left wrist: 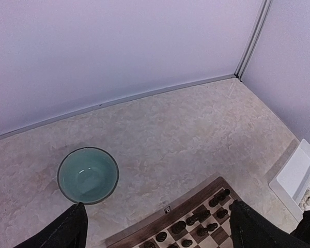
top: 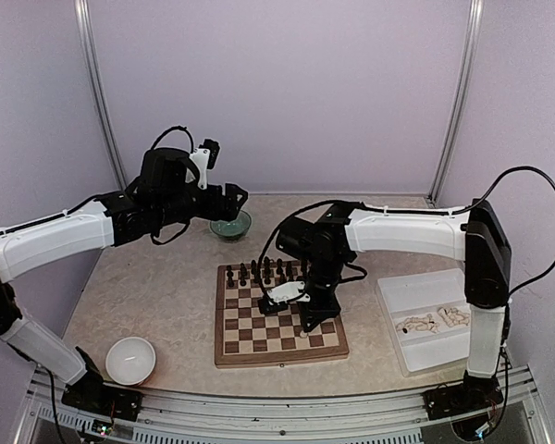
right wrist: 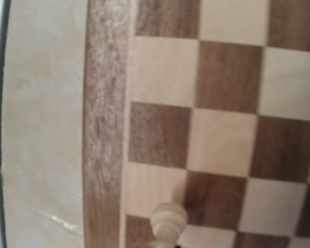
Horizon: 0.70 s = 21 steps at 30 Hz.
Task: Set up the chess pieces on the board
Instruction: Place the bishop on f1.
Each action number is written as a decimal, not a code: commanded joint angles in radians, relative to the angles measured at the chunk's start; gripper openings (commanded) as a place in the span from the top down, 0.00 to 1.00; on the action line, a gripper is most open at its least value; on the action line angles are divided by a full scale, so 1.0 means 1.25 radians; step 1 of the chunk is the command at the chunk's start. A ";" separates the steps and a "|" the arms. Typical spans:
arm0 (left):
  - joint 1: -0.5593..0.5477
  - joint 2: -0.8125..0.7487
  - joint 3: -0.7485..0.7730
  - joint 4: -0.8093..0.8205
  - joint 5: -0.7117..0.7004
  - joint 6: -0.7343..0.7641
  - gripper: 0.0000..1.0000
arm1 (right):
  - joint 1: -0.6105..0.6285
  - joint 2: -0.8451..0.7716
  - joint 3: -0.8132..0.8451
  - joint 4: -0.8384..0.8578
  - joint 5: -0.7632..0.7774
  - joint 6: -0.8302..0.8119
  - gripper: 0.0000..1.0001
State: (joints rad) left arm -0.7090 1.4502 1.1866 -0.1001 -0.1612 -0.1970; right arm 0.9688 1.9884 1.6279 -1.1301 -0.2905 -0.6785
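The board (top: 279, 357) lies in the middle of the table, with dark chessmen (top: 264, 272) lined along its far rows. My right gripper (top: 306, 320) hangs over the board's near right part, shut on a cream chess piece (right wrist: 168, 221). In the right wrist view that piece pokes up from the bottom edge over the squares beside the brown border (right wrist: 106, 129); the fingers themselves are out of frame. More cream chess pieces (top: 432, 321) lie in the tray. My left gripper (top: 235, 197) is raised behind the board, open and empty, its fingers (left wrist: 70, 230) wide apart.
A white plastic tray (top: 409, 294) stands right of the board. A teal bowl (top: 230, 226) sits behind the board's far left corner, also seen in the left wrist view (left wrist: 88, 175). A white bowl (top: 130, 360) rests at the near left. Lilac walls enclose the table.
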 commanded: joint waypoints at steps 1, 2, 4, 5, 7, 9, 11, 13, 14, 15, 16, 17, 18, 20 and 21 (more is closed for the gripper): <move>0.011 -0.031 0.022 -0.001 0.005 0.006 0.06 | 0.022 0.023 0.024 -0.027 0.007 0.008 1.00; 0.012 -0.031 0.023 -0.002 0.007 0.005 0.06 | 0.025 0.027 0.024 -0.029 0.009 0.008 1.00; 0.014 -0.032 0.023 -0.002 0.013 0.004 0.06 | 0.031 0.034 0.025 -0.030 0.008 0.010 1.00; 0.014 -0.032 0.022 -0.001 0.014 0.003 0.06 | 0.034 0.037 0.026 -0.029 0.009 0.011 1.00; 0.014 -0.033 0.022 -0.002 0.017 0.002 0.06 | 0.038 0.043 0.028 -0.027 0.014 0.014 1.00; 0.015 -0.035 0.023 -0.001 0.018 0.001 0.06 | 0.042 0.049 0.033 -0.024 0.014 0.018 1.00; 0.015 -0.034 0.023 -0.002 0.020 -0.001 0.06 | 0.045 0.056 0.037 -0.020 0.022 0.021 1.00; 0.015 -0.033 0.023 -0.001 0.022 -0.001 0.06 | 0.050 0.061 0.040 -0.018 0.031 0.024 1.00; 0.015 -0.033 0.023 -0.002 0.023 -0.001 0.06 | 0.052 0.064 0.041 -0.016 0.034 0.026 0.99; 0.015 -0.033 0.023 -0.002 0.023 -0.001 0.06 | 0.054 0.065 0.042 -0.016 0.036 0.027 0.94; 0.015 -0.032 0.023 -0.002 0.023 -0.001 0.06 | 0.056 0.063 0.043 -0.015 0.037 0.028 0.86; 0.015 -0.032 0.023 -0.002 0.023 -0.001 0.06 | 0.057 0.061 0.043 -0.016 0.036 0.027 0.78; 0.015 -0.032 0.023 -0.002 0.023 -0.001 0.06 | 0.057 0.057 0.046 -0.016 0.031 0.027 0.68; 0.015 -0.031 0.022 -0.002 0.023 -0.002 0.06 | 0.057 0.040 0.049 -0.017 0.023 0.026 0.53; 0.015 -0.032 0.023 -0.002 0.024 -0.002 0.06 | 0.056 0.029 0.049 -0.017 0.021 0.024 0.48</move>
State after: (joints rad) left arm -0.6968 1.4296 1.1866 -0.1005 -0.1402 -0.1978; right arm 1.0294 2.0483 1.6611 -1.1435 -0.2577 -0.6510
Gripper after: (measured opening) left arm 0.943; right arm 0.437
